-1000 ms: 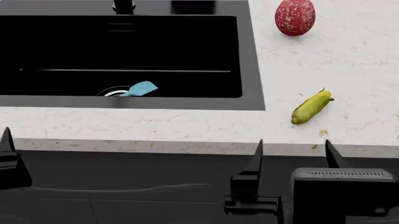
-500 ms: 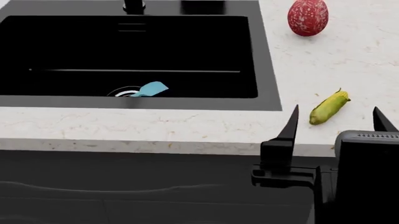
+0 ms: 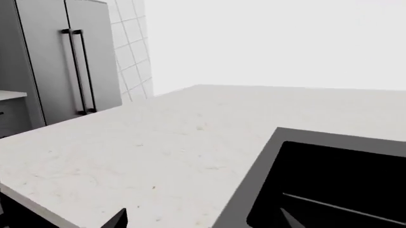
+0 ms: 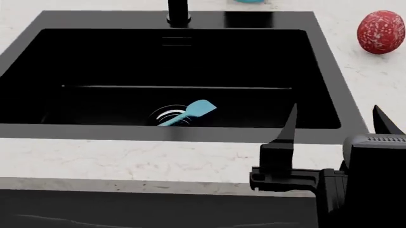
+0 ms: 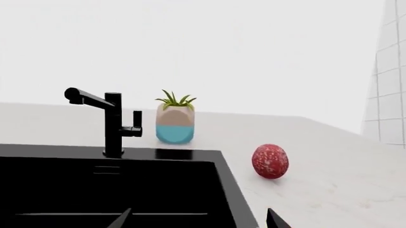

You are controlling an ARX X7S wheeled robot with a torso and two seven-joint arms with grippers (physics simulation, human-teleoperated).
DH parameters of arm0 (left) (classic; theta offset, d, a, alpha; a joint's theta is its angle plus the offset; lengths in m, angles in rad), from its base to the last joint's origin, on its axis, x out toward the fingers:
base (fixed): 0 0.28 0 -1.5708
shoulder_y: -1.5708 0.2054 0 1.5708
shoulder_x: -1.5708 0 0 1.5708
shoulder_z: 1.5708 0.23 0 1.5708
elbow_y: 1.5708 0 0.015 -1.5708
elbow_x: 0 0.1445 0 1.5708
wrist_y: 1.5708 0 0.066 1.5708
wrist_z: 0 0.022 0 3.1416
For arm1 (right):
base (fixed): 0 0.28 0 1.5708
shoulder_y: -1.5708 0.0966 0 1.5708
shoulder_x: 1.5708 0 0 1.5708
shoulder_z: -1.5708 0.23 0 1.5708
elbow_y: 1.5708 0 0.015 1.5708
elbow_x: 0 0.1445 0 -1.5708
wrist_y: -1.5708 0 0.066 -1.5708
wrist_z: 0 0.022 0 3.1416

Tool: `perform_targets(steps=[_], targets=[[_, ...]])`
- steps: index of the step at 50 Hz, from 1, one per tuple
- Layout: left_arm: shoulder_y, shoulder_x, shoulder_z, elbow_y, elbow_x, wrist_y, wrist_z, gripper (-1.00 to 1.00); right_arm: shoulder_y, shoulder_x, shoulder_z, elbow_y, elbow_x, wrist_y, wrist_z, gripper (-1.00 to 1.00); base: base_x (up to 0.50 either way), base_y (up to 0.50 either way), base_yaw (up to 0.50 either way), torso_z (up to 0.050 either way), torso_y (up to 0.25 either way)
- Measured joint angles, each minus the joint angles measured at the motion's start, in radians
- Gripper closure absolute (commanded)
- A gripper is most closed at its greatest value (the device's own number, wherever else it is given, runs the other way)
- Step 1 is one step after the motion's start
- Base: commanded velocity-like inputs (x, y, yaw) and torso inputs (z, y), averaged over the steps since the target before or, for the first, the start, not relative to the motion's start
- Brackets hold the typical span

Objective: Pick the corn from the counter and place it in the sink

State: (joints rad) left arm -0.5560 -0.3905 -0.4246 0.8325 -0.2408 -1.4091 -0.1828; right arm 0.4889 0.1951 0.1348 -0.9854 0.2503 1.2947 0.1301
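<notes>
Head view: right gripper (image 4: pixel 333 118) hangs over the counter's (image 4: pixel 127 161) front edge by the sink's (image 4: pixel 330 71) right front corner, fingers apart and empty; corn isn't visible in any view, so its position is unknown. Sink holds only a light-blue spatula (image 4: pixel 190 112), so pick and place both remain. Left gripper (image 3: pixel 203 219) shows only its tips, spread apart.

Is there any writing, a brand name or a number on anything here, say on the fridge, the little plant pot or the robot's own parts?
None: no words, numbers or signs can be read in any of the three views.
The fridge, the plant pot, the faucet, the sink and the right gripper all show plain, unmarked surfaces.
</notes>
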Motion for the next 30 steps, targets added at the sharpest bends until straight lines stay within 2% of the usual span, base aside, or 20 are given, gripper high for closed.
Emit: perform_targets(steps=[13, 23, 30], targets=[[0.003, 0.006, 0.0, 0.002, -0.007, 0.0, -0.002, -1.0, -0.008, -0.01, 0.03, -0.009, 0.031, -0.007, -0.011, -1.0, 0.42, 0.28, 0.0, 0.0, 0.0], [0.02, 0.012, -0.005, -0.012, -0.009, 0.025, 0.001, -1.0, -0.005, -0.021, 0.052, -0.012, 0.056, 0.001, -0.013, -1.0, 0.43, -0.08, 0.0, 0.0, 0.0], [0.028, 0.015, -0.003, -0.02, -0.014, 0.04, 0.002, -1.0, -0.001, -0.023, 0.064, -0.019, 0.07, 0.014, -0.011, -1.0, 0.06, -0.15, 0.0, 0.0, 0.002]])
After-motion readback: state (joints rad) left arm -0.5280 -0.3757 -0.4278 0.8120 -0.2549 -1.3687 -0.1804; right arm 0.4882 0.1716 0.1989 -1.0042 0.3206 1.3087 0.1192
